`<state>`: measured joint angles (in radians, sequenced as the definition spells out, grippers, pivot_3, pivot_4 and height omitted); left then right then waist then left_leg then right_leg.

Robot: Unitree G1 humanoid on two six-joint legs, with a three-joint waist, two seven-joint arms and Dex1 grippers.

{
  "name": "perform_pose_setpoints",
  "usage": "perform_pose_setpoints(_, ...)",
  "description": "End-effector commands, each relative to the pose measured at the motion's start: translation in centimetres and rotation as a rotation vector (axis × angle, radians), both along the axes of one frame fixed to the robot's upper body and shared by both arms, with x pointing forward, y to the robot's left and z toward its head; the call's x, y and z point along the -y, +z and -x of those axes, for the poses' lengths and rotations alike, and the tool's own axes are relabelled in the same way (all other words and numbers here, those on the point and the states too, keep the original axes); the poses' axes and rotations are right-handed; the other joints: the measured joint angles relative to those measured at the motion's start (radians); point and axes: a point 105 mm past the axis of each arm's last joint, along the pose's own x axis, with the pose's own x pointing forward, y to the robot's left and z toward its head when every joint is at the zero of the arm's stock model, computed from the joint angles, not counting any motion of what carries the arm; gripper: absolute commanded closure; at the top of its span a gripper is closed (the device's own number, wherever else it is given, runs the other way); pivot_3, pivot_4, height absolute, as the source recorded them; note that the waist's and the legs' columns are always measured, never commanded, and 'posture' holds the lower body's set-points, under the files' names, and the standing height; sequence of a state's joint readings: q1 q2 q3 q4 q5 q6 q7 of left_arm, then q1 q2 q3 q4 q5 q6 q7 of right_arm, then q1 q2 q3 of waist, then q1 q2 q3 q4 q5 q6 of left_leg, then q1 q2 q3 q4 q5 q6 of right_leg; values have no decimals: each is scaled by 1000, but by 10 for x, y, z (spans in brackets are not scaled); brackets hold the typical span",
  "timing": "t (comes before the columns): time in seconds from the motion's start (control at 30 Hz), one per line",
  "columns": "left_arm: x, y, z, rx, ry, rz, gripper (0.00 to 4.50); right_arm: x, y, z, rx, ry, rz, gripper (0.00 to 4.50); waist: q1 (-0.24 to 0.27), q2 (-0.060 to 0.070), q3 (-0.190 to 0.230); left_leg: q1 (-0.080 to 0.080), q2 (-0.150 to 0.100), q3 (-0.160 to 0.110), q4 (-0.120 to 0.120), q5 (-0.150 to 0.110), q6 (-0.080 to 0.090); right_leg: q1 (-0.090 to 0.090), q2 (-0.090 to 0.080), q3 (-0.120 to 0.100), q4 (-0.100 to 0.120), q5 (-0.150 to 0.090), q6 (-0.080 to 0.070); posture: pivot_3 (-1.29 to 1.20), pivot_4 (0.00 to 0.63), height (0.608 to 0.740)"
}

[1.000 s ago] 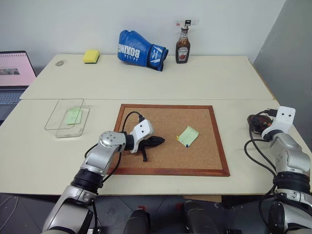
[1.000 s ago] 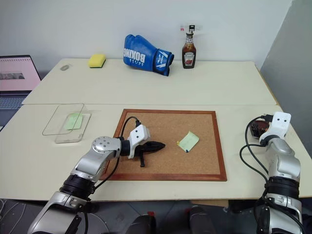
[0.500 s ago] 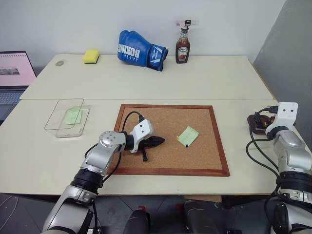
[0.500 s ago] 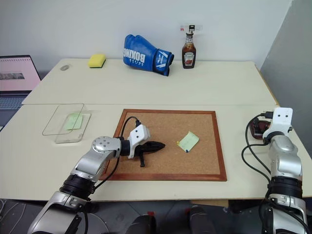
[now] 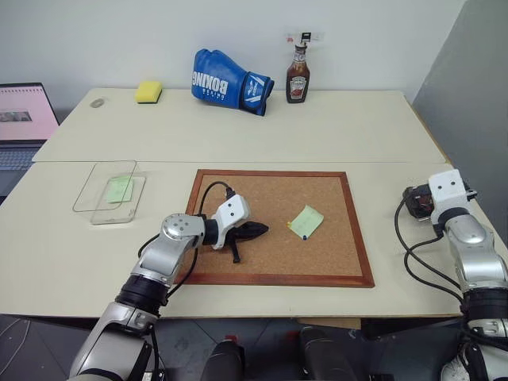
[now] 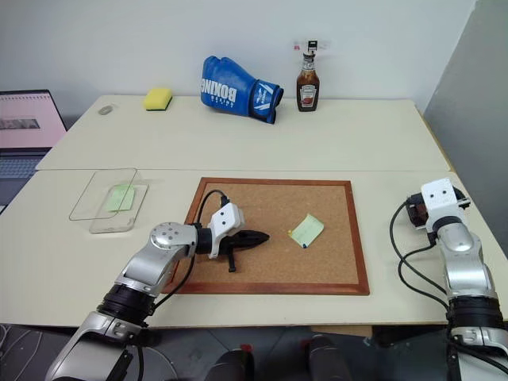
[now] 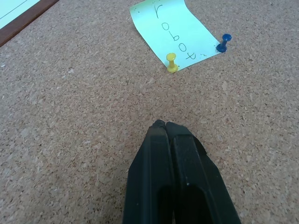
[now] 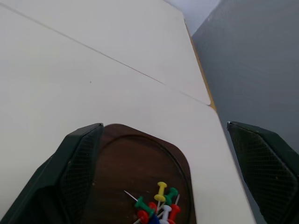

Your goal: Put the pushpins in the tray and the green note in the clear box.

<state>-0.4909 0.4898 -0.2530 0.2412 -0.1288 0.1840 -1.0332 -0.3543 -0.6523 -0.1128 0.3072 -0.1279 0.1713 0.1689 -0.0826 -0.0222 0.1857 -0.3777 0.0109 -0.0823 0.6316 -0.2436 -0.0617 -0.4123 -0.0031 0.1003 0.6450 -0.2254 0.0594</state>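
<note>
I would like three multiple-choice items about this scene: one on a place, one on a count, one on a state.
1. Where does the green note with writing lie?
A. in the clear box
B. on the corkboard
C. beside the sponge

2. How many pushpins stand at that note's edge?
A. two
B. four
C. none

3. How are the fingers of the left claw?
A. wide apart
B. closed on a pin
C. pressed together, holding nothing

Answers:
1 B: the note rests on the corkboard, right of the left claw.
2 A: the left wrist view shows a yellow pushpin and a blue pushpin.
3 C: the fingers meet over bare cork.
</note>
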Motion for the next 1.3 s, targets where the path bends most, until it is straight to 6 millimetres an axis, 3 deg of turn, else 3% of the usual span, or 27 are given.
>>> perform_pose_setpoints(0.03,-6,-21,4,-55,21,-62,4500,-8,21,1,62,65,225,14,0,0,0,0,0,0,0,0,0,0,0,0,0,-1,-2,0,150,740)
perform_pose_setpoints(0.13,-6,-21,4,-55,22,-62,4500,-9,21,3,63,81,324,14,0,0,0,0,0,0,0,0,0,0,0,0,0,-2,-4,0,150,740)
perform_pose_setpoints(0.43,-6,-21,5,-56,17,-65,4500,-14,37,6,148,98,407,14,0,0,0,1,0,0,0,0,0,1,0,1,0,-2,-4,0,150,740)
perform_pose_setpoints(0.53,-6,-21,5,-56,17,-65,4500,-25,49,7,213,141,491,14,0,0,0,1,0,0,0,0,0,1,0,1,0,-2,-4,0,150,740)
perform_pose_setpoints(0.63,-6,-21,5,-56,15,-65,4500,-53,65,10,305,272,555,14,0,0,0,2,0,0,0,0,0,1,0,1,0,-2,-4,0,150,740)
perform_pose_setpoints(0.77,-7,-22,6,-57,12,-67,4500,-98,72,15,347,468,215,14,0,-1,0,3,0,0,0,0,0,3,0,1,0,-2,-4,0,150,740)
perform_pose_setpoints(1.03,-7,-22,6,-60,4,-70,4500,-189,78,43,136,830,-662,14,1,-1,0,3,0,-1,0,0,0,5,0,0,0,-2,-4,0,150,740)
perform_pose_setpoints(1.13,-7,-22,7,-61,3,-70,4500,-208,76,53,55,899,-783,14,1,-1,0,4,1,-2,0,0,0,4,0,-1,0,-3,-5,0,150,740)
perform_pose_setpoints(1.3,-8,-22,8,-62,4,-71,4500,-229,54,69,-67,979,-673,14,1,-1,0,3,1,-2,-1,0,0,4,0,-2,-1,-3,-5,0,150,740)
